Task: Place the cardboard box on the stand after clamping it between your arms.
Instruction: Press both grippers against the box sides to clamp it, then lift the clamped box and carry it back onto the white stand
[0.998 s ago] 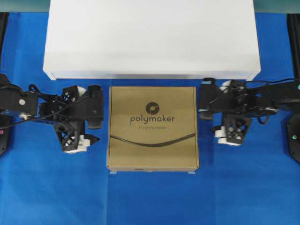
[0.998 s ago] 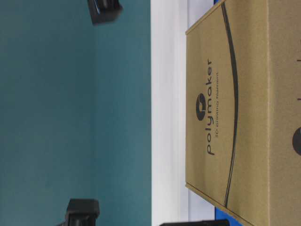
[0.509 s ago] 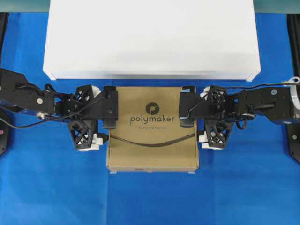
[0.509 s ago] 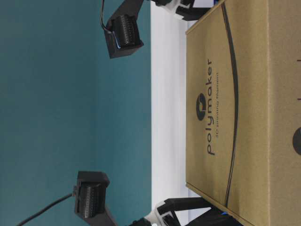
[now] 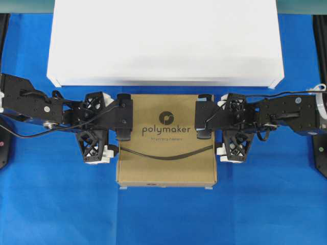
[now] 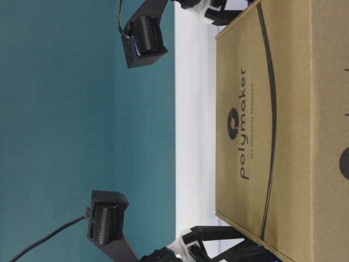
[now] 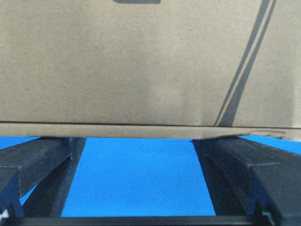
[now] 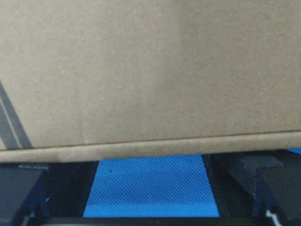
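The cardboard box (image 5: 166, 153) lies flat on the blue cloth just in front of the stand (image 5: 166, 41), logo side up. My left gripper (image 5: 113, 124) is open, its two fingertips up against the box's left side. From the right, my right gripper (image 5: 218, 126) is open too, fingertips at the box's right side. In the left wrist view the box (image 7: 141, 61) fills the top and the gripper (image 7: 138, 141) spans bare cloth. The right wrist view shows the same: box (image 8: 150, 70), gripper (image 8: 150, 162). From table level the box (image 6: 272, 136) rests before the stand (image 6: 193, 136).
Blue cloth (image 5: 163, 219) covers the table on both sides of the box and in front of it. Black arm mounts (image 5: 319, 153) stand at the far left and right edges. A teal wall (image 6: 82, 136) rises behind the stand.
Both arms have swung in from the sides and now have their fingertips at the box's left and right sides. The box has not moved. Both grippers stay open.
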